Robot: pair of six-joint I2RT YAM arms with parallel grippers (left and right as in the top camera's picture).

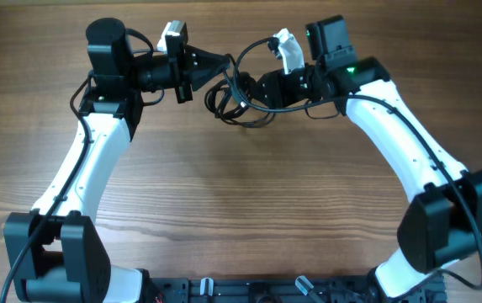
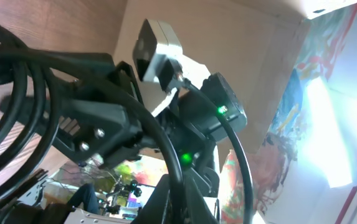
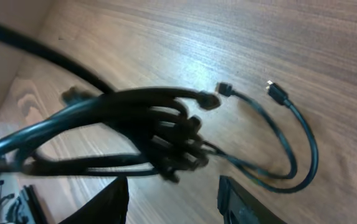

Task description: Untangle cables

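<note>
The cables (image 1: 234, 101) are a tangle of thin black cords hanging between my two grippers at the table's far middle. The loop at the right wrist (image 1: 256, 44) is my own camera cable. My left gripper (image 1: 222, 66) points right and is shut on one cable strand (image 2: 177, 177) that runs down between its fingers; more loops hang at the left of that view (image 2: 13, 87). My right gripper (image 1: 255, 91) points left and is open, its fingers (image 3: 173, 202) apart just short of the bundle (image 3: 156, 134). Two small plug ends (image 3: 225, 89) hang above the wood.
The wooden table (image 1: 241, 202) extends to the front and both sides. The right wrist's white camera mount (image 1: 287, 50) stands close to the left gripper and also shows in the left wrist view (image 2: 159, 46). A black base rail (image 1: 257, 290) runs along the front edge.
</note>
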